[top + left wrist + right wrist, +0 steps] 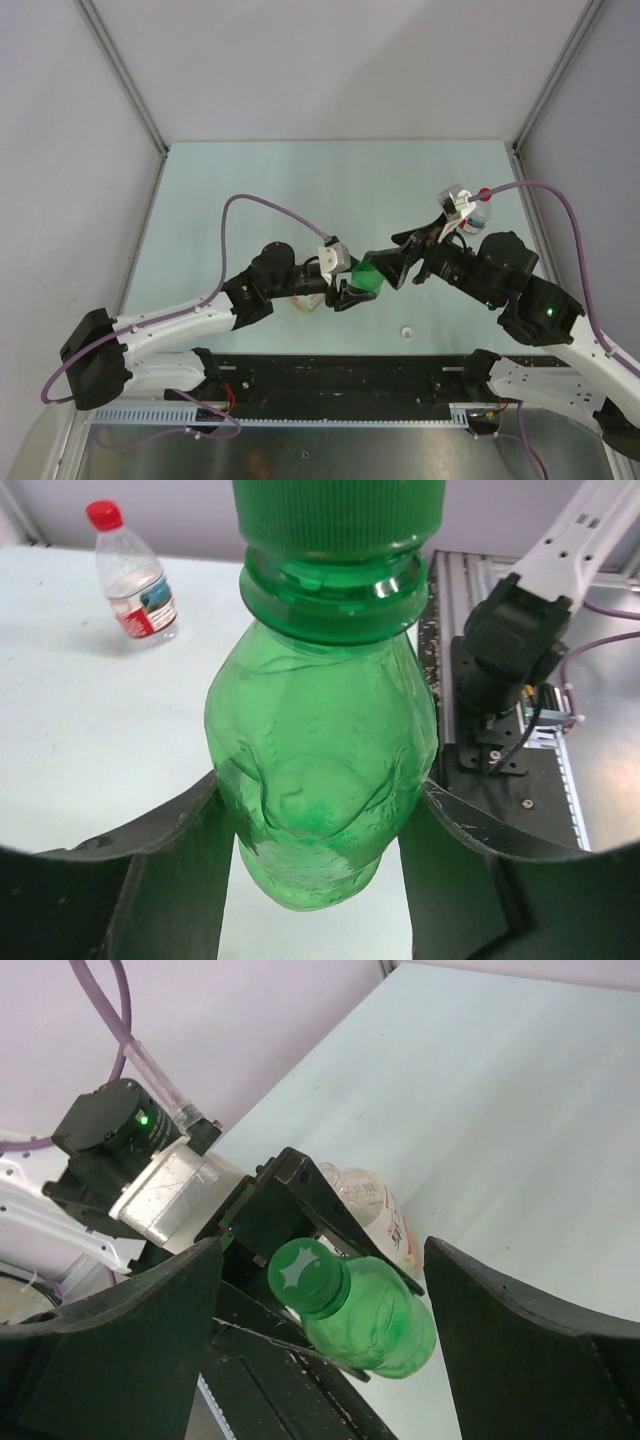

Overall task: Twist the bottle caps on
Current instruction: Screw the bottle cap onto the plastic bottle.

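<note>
My left gripper point(360, 287) is shut on the body of the green bottle point(320, 770) and holds it off the table, tilted toward the right arm. The green cap point(303, 1275) sits on that bottle's neck. My right gripper point(322, 1252) stands open just above the cap, with no contact. The red cap point(103, 515) is on the small clear red-labelled bottle point(482, 210), upright at the back right. The white cap point(407, 331) lies loose on the table near the front edge.
A clear orange-labelled bottle point(378, 1208) lies or stands under the left wrist point(308, 301), partly hidden. The right arm's base and cable point(505, 670) sit just past the green bottle. Grey walls enclose the table point(300, 190) on three sides.
</note>
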